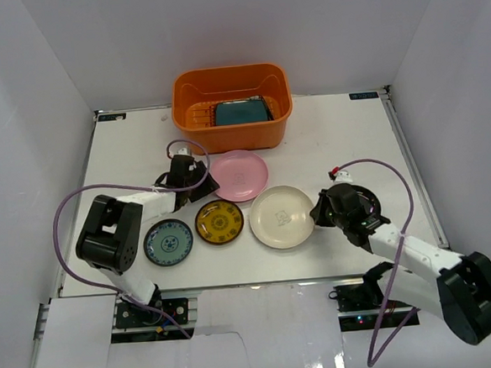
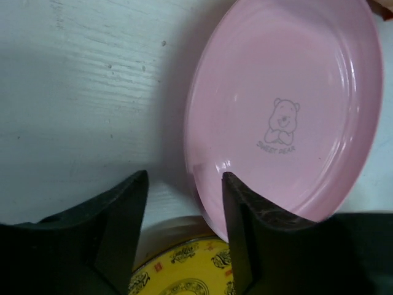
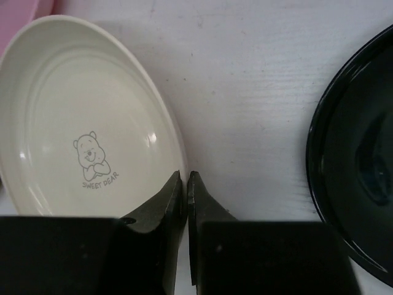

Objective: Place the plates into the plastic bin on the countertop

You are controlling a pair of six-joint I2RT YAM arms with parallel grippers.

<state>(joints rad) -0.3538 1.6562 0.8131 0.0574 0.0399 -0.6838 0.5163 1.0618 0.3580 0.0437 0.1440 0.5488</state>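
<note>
The orange plastic bin [image 1: 233, 130] stands at the back of the white countertop [image 1: 343, 135] with a teal square plate [image 1: 242, 113] inside. My left gripper [image 1: 203, 180] [image 2: 184, 178] is open, its jaws straddling the near-left rim of the pink plate [image 1: 239, 174] [image 2: 288, 104], one finger over the plate and one over the table. My right gripper [image 1: 317, 213] [image 3: 186, 175] is shut on the right rim of the cream plate [image 1: 281, 217] [image 3: 80, 117], which lies flat. The black plate [image 1: 366, 199] [image 3: 350, 153] lies partly under my right arm.
An amber-patterned plate [image 1: 219, 222] [image 2: 184, 276] and a small teal-patterned plate [image 1: 169, 241] lie in front of the pink one, close to my left arm. White walls close in the table on three sides.
</note>
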